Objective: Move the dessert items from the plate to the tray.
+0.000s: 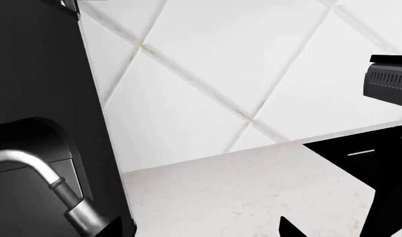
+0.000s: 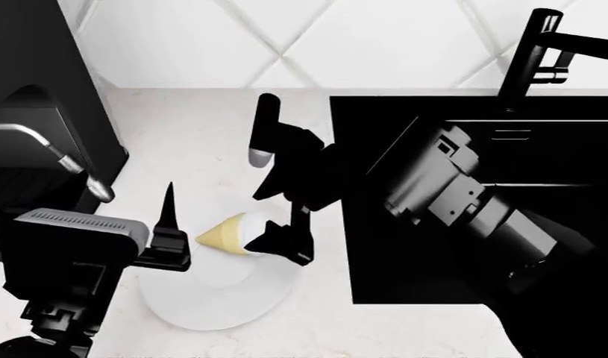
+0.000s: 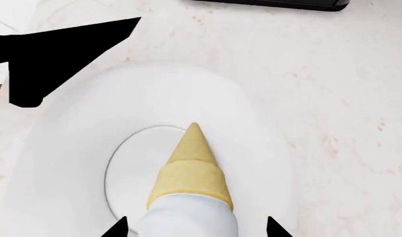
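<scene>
A small pale yellow ice-cream cone with a smooth white top lies on the round white plate, the right end effector spread open astride its slippery, fragile-looking top (likely light).

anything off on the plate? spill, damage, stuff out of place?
No spill or damage. One cone lies over the plate, its white top between the right gripper fingertips. A second cone and the tray are not in view.
</scene>
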You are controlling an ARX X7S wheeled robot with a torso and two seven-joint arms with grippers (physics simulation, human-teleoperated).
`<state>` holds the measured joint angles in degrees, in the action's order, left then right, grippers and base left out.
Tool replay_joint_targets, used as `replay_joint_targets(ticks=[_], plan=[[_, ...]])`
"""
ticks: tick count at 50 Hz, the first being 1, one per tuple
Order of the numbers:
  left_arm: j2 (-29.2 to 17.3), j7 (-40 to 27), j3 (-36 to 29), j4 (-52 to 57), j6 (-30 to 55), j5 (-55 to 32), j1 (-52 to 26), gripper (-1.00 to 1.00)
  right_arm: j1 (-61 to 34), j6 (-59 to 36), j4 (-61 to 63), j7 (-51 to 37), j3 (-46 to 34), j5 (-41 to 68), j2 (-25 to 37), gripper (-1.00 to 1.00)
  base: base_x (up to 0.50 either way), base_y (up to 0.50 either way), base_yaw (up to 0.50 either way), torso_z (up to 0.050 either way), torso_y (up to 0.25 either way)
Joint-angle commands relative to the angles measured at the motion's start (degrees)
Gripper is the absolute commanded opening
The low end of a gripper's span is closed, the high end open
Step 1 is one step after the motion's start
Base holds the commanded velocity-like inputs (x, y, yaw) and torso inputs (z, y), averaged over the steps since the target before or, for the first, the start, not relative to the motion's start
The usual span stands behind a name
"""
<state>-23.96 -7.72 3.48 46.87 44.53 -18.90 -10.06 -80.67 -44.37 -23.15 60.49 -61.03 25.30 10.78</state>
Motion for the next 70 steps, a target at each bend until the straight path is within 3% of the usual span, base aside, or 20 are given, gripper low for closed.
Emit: replay_joint_targets(ticks=[1, 11, 12, 25, 44, 52, 61, 70], plan=[[-0.5, 0.1, -0.7, 0.0, -0.6, 0.2, -0.1, 1.0, 0.1, 0.3, 0.0, 0.1, -0.5, 0.0, -0.1, 1.0, 0.0, 0.0, 0.0, 0.0, -0.207], [0.6, -0.4, 0.4, -0.9, -0.1, -1.2, -0.4, 1.0, 0.0, 0.7, 0.0, 0.0, -0.7, 0.0, -0.1, 1.0, 0.0, 0.0, 0.0, 0.0, 0.0], [0.6, -0.4, 0.4, -0.9, -0.1, -1.2, -0.3, 1.0, 0.0, 0.8, 0.0, 0.0, -0.6, 0.0, 0.0, -1.0, 0.0, 0.0, 0.0, 0.0, 0.0], [0.2, -0.8, -0.1, -1.0, -0.6, -0.8, -0.1, 1.0, -0.1, 0.9, 0.9, -0.4, -0.5, 0.4, 0.3, -1.0, 0.0, 0.0, 0.0, 0.0, 0.0], [0.2, -0.9, -0.8, -1.8, -1.4, -0.9, -0.1, 1.0, -0.5, 3.2, 2.2, -3.1, 4.5, 2.8, 0.1, -1.0, 0.0, 0.0, 0.0, -0.023, 0.242], [0.5, -1.1, -0.1, -1.8, -1.5, -1.5, -0.5, 1.0, -0.3, 4.0, 2.6, -5.3, 7.5, 4.0, 0.2, -1.0, 0.0, 0.0, 0.0, 0.0, 0.0], [0.6, -1.4, -0.2, -2.5, -2.4, -1.3, -0.7, 1.0, 4.7, 9.4, 6.5, -22.7, 16.9, 2.5, 1.7, -1.0, 0.0, 0.0, 0.0, 0.0, 0.0], [0.5, -1.6, -0.6, -2.4, -2.6, -1.2, -1.3, 1.0, 11.3, -1.0, 22.7, -41.4, 24.0, 3.7, 6.2, -1.0, 0.0, 0.0, 0.0, 0.0, 0.0]])
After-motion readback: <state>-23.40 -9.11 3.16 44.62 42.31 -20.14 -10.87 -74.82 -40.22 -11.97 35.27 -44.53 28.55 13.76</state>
